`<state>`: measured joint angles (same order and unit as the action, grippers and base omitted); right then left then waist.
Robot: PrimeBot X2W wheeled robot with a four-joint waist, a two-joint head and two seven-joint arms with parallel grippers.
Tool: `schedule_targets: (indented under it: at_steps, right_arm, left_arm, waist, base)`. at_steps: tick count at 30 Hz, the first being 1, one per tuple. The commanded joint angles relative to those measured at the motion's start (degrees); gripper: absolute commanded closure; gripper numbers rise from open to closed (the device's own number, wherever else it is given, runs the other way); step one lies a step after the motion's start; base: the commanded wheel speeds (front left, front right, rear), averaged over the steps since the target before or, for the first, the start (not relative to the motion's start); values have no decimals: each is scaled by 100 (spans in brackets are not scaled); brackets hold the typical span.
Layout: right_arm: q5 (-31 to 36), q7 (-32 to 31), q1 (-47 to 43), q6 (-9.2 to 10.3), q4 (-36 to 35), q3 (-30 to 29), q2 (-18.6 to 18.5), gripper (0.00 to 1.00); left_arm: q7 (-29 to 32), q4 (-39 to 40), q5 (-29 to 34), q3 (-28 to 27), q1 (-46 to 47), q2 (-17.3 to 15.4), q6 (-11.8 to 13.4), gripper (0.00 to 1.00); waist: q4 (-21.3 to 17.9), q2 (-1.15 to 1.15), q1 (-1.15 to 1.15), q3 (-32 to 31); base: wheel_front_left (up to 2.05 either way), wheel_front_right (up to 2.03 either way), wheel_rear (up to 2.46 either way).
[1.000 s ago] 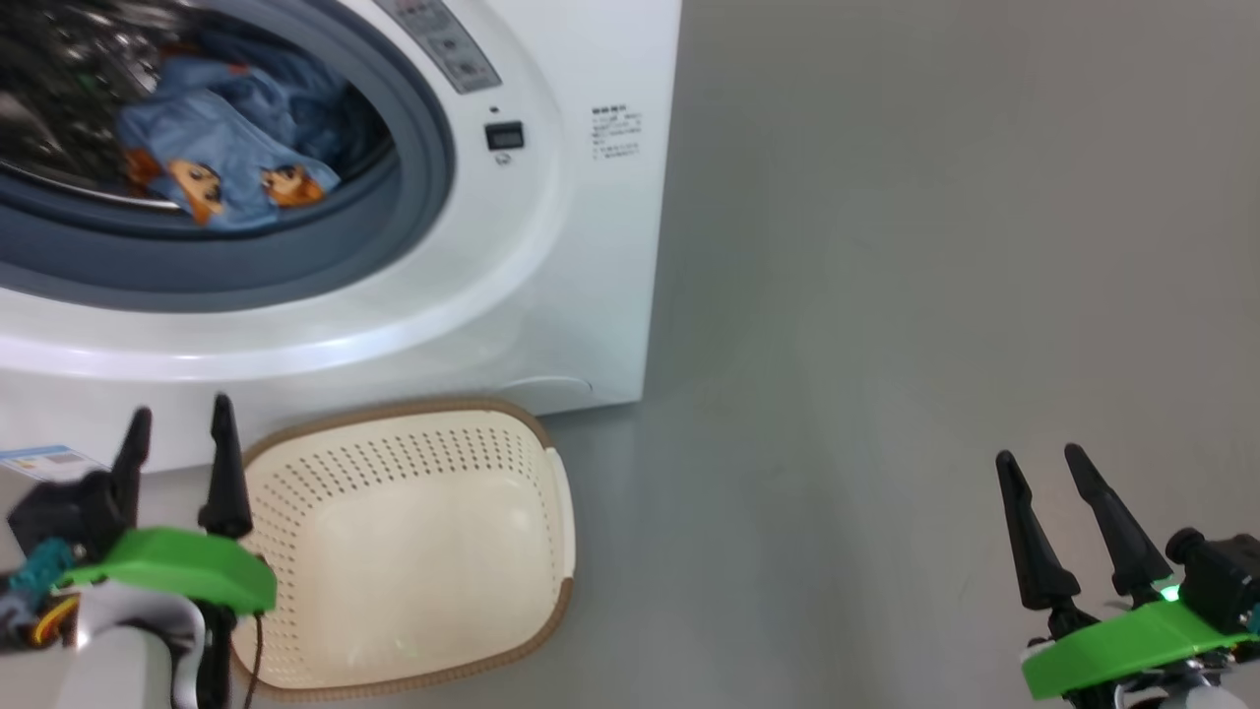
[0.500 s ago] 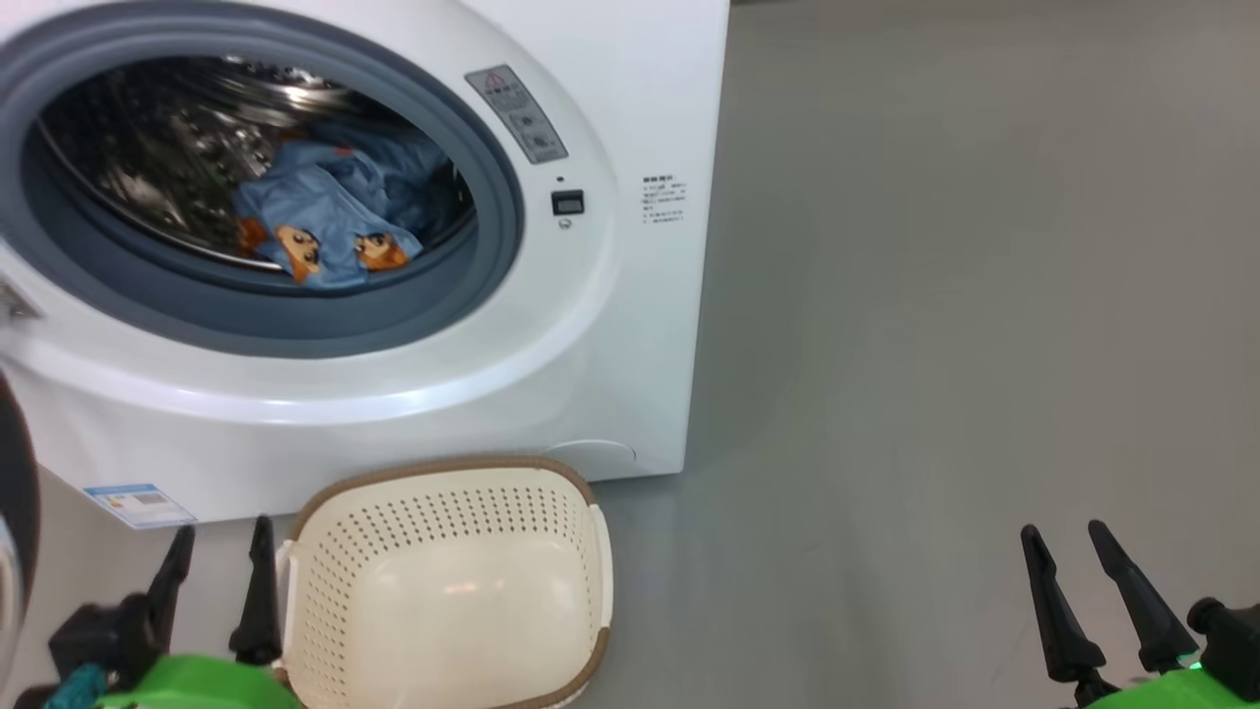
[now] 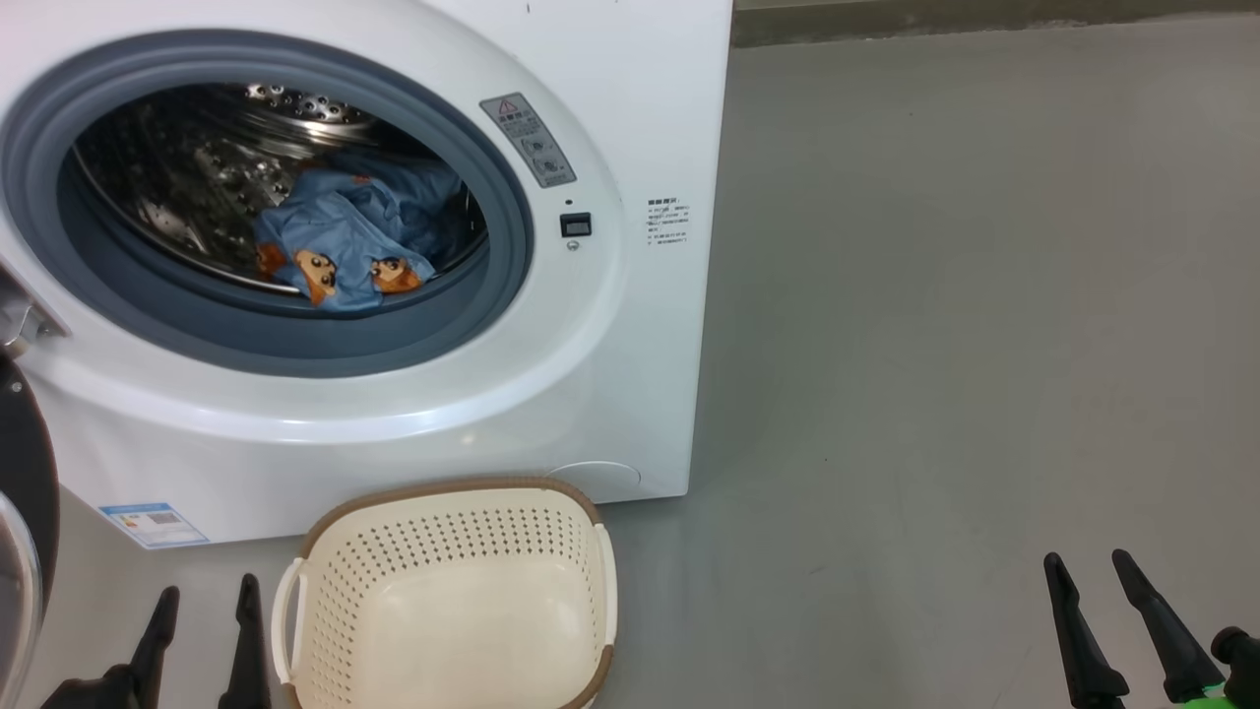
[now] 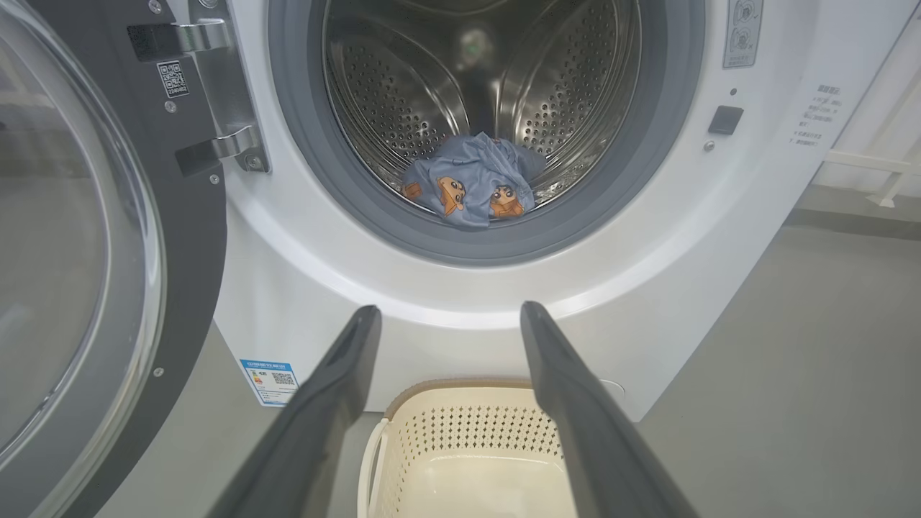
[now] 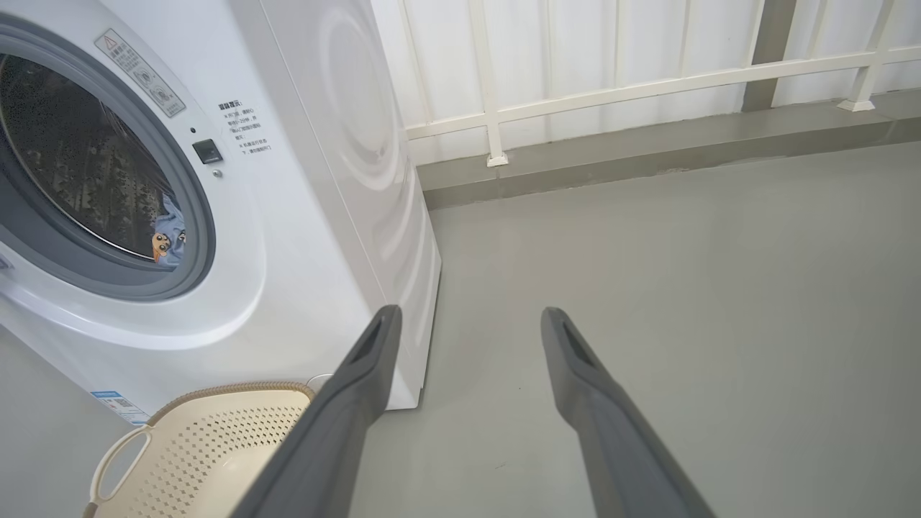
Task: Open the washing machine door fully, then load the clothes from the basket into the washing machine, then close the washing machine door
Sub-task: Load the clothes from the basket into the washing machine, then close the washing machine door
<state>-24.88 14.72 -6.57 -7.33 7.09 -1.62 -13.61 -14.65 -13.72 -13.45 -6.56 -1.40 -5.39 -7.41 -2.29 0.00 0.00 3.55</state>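
The white washing machine (image 3: 591, 374) stands with its washing machine door (image 4: 180, 302) swung wide to the left, black rim and glass window facing me. The blue clothes (image 3: 345, 246) with orange cartoon prints lie inside the steel drum near its front lip, also seen as clothes (image 4: 471, 180). The cream basket (image 3: 453, 497) sits on the floor in front of the washer and looks empty. My left gripper (image 3: 209, 588) is open just left of the basket, nothing between its fingers. My right gripper (image 3: 1088, 558) is open over bare floor, far right.
Grey floor stretches to the right of the washer. A white railing (image 5: 647, 86) on a low kerb runs behind it. The open door's edge (image 3: 25, 492) juts out at the far left, close to my left arm. A blue label (image 3: 153, 522) marks the washer's lower corner.
The head camera has shifted, so the washer opening and basket sit lower and further right in view and both grippers have sunk toward the bottom edge. Both grippers stay open and empty.
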Motion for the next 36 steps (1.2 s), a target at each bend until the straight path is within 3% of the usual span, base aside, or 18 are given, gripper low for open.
schedule_targets:
  at_steps: [1, 23, 36]
  right_arm:
    - [-20, 28, -4, -16, -140, 79, -127, 0]
    - [-22, 28, -68, -16, -135, 116, -94, 0]
    - [-31, 28, -56, -16, -141, 119, -63, 0]
  left_arm:
    - [-35, 200, 75, -234, 46, -58, -8, 0]
    - [-35, 232, 160, -305, -34, 20, -8, 0]
    - [-35, 354, 59, -207, -66, -5, -8, 0]
  waist:
    - [-8, 0, 0, -22]
    - [-50, 0, 0, -133]
    - [-3, 0, 0, -104]
  base:
    - [0, 0, 0]
    - [-6, 6, 0]
    - [-132, 132, 0]
